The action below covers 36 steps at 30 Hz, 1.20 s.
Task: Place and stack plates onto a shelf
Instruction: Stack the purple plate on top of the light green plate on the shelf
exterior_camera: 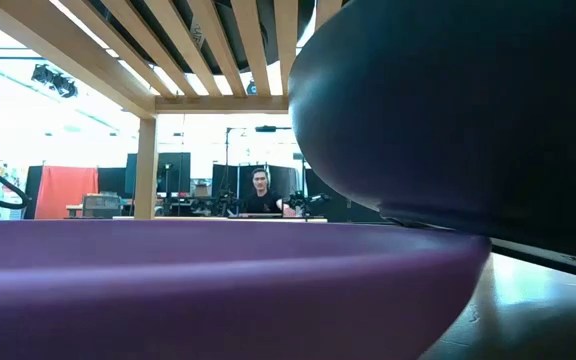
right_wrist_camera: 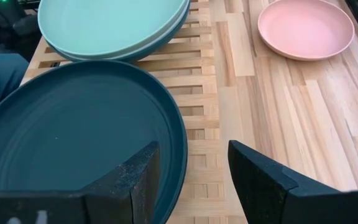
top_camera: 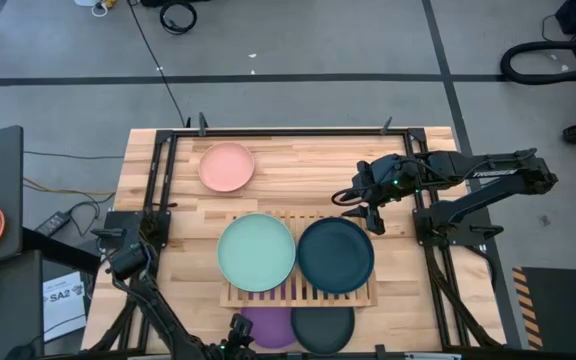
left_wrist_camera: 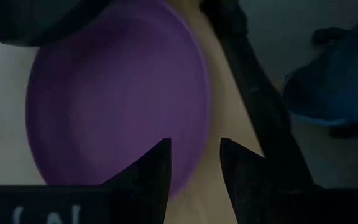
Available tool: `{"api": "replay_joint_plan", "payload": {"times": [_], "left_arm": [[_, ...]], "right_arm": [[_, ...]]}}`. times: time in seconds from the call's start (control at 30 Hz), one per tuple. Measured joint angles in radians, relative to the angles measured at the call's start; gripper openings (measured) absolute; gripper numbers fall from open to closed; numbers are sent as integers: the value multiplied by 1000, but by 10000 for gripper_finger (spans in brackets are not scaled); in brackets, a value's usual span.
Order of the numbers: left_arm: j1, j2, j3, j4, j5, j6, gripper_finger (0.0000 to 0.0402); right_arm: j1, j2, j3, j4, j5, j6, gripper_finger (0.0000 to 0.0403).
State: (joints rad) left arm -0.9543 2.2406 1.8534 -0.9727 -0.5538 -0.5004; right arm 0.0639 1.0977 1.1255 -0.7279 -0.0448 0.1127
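Nearest, the purple plate (top_camera: 266, 327) and black plate (top_camera: 323, 328) sat at the surface's front edge, the left gripper (left_wrist_camera: 194, 165) released just over the purple rim. These looked stiff, light, best pinched at the rim. Farther, mint plate (top_camera: 256, 252) and teal plate (top_camera: 336, 254) rested on the shelf (top_camera: 298, 292); the right gripper (right_wrist_camera: 191, 168) hung released beside the teal. The pink plate (top_camera: 226, 166) lay beyond.

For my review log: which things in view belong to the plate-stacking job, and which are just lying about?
Job:
shelf
mint plate
dark teal plate
salmon plate
purple plate
black plate

Lying about:
paper sheet
floor cables
person beyond the table
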Motion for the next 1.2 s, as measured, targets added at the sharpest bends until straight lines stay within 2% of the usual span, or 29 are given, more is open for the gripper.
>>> {"api": "replay_joint_plan", "payload": {"times": [0.13, 0.3, 0.5, 0.97, 1.2], "left_arm": [[12, 0, -4, 5, 10, 0, 142], [20, 5, -44, 38, 90, 10, 142], [20, 5, -62, 49, 79, 25, 142], [37, 36, -62, 66, 91, 174, 142], [37, 50, -62, 84, 61, 203, 142]], "right_arm": [[0, 0, 0, -1, 0, 0, 194], [0, 0, 0, -1, -1, 0, 194], [0, 0, 0, -2, -1, 0, 194], [0, 0, 0, -5, -1, 0, 194], [0, 0, 0, -8, -2, -1, 194]]}}
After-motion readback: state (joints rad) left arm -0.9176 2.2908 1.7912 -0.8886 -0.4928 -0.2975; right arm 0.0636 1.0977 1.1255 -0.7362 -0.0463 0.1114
